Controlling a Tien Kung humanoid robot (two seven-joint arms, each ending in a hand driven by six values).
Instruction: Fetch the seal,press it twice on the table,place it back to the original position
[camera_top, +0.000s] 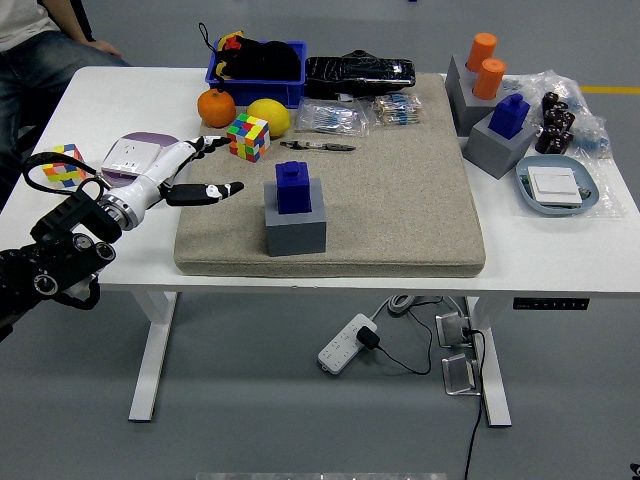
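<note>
A blue seal (293, 187) stands upright in a grey block holder (296, 228) on the beige mat (400, 200), near its front left. My left hand (196, 172) reaches in from the left with its fingers spread, empty, at the mat's left edge and a short way left of the seal. A second blue seal (510, 113) sits in a grey holder (497, 147) at the right. My right arm is out of view.
A Rubik's cube (248, 137), an orange (216, 107), a lemon (268, 117) and a blue bin (256, 66) lie behind my hand. A white-purple device (132, 155) and a small cube (62, 166) sit at the left. A person sits at the top left (40, 40).
</note>
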